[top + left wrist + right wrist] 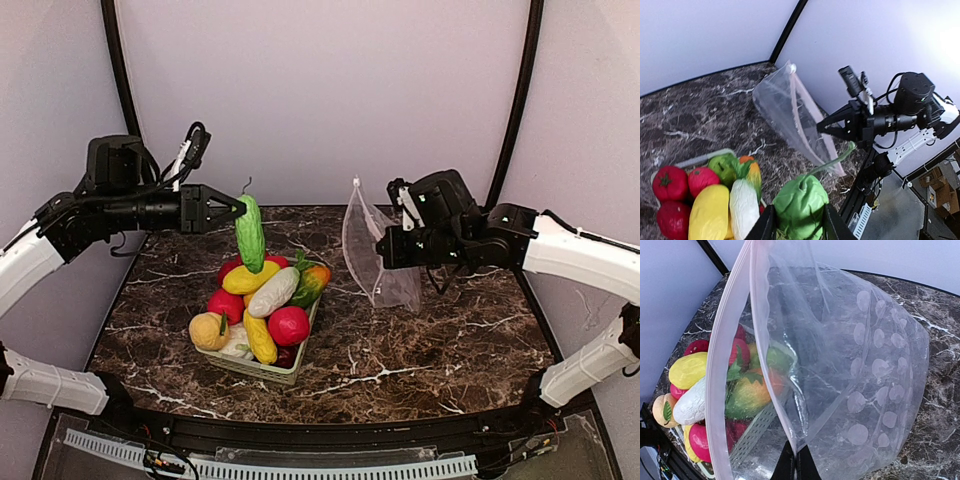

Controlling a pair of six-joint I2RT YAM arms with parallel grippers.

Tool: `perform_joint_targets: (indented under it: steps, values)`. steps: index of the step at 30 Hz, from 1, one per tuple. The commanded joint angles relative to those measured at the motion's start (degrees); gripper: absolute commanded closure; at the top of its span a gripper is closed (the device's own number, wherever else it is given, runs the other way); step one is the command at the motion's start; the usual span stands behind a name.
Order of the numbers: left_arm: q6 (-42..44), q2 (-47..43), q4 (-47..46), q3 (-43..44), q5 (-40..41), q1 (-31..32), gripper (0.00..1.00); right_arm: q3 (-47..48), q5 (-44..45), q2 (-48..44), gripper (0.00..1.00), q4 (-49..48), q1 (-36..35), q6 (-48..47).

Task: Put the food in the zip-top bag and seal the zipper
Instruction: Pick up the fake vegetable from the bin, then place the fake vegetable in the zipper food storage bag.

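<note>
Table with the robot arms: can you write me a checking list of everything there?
Surface: dark marbled table.
Job's things: green gourd held above the other food; zip-top bag upright, zipper open.
Clutter: pale green basket holding the food.
Grippers: left gripper shut on the gourd; right gripper shut on the bag's edge.
Cables: black cable looped on the left arm.
Surroundings: pale walls.

Pale lilac walls back a dark marble table (white-veined), seemingly evenly lit.
</note>
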State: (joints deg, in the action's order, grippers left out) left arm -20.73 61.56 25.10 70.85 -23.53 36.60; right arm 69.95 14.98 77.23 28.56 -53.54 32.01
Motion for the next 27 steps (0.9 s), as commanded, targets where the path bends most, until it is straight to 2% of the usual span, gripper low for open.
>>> perform_joint_targets:
  steps: [1,6,16,21,27]
  values:
    - [4.12,1.74,-16.98,0.22,-6.50,1.22,0.70,1.10,-5.31,-0.21,1.00,-3.66,0.36,0.00]
    - [4.40,6.07,-30.94,1.45,-8.94,3.01,0.70,2.55,-9.09,0.27,1.00,-4.21,0.37,0.64]
    - [5.00,16.28,-44.60,4.82,-8.82,7.81,0.70,3.31,-14.63,-0.11,1.00,-6.14,0.45,3.07]
    - [4.10,19.49,-46.88,5.18,-9.60,8.21,0.70,3.70,-16.27,0.20,1.00,-6.38,0.84,3.56]
    - [6.69,20.40,-43.23,3.29,-6.65,8.19,0.71,3.36,-16.78,-0.27,1.00,-6.40,1.57,4.00]
